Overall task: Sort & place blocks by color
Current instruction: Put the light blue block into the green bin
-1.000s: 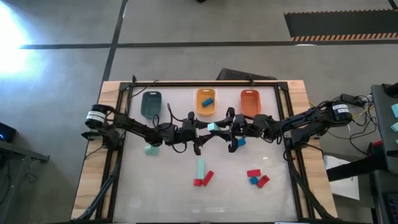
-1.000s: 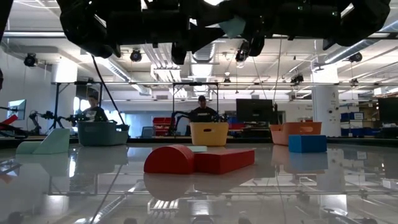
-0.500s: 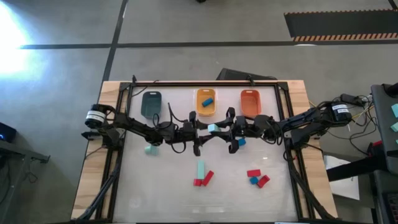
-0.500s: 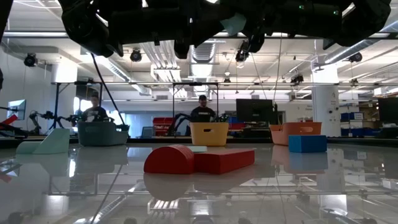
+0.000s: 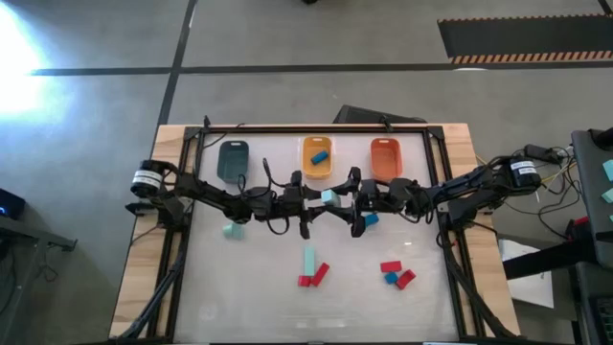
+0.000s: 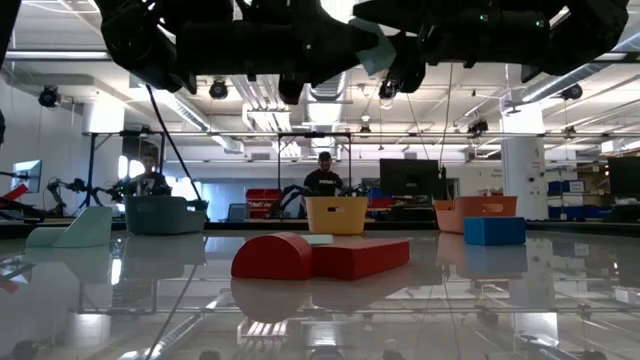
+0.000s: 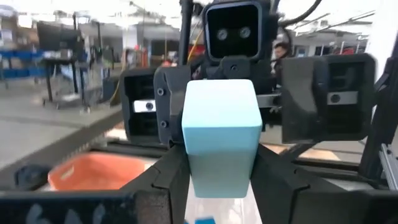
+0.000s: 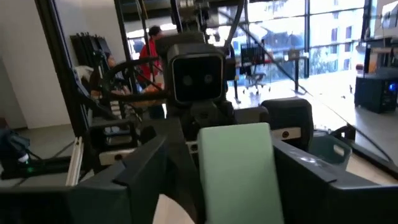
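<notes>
A pale mint block (image 5: pixel 329 196) hangs high over the table's middle, between my two grippers, which meet tip to tip. My left gripper (image 5: pixel 319 199) comes from the table's left and is shut on the block (image 7: pixel 221 130). My right gripper (image 5: pixel 345 200) comes from the right and is open. Its fingers (image 8: pixel 142 177) stand wide on either side of the block (image 8: pixel 239 168), clear of it. In the low view the block (image 6: pixel 372 50) shows tilted under the dark arms. My left gripper pinches the mint block between its two fingers (image 7: pixel 171 180), on the two opposite side faces at the end nearest the gripper (image 7: pixel 217 180). The fingers lie about level and reach in from the table's left. The block is lifted clear of the table.
Along the far edge stand a dark teal tray (image 5: pixel 233 158), a yellow-orange tray (image 5: pixel 306 168) holding a blue block (image 5: pixel 320 156), and an orange-red tray (image 5: pixel 385 158). Loose blocks lie on the table: a mint one (image 5: pixel 230 230), a mint bar (image 5: pixel 308 260), red ones (image 5: pixel 321 275), blue ones (image 5: pixel 391 278).
My left gripper's fingers have closed onto the mint block, and my right gripper's fingers have opened off it. Both arms have kept their places. The block has tipped a little in the low view.
</notes>
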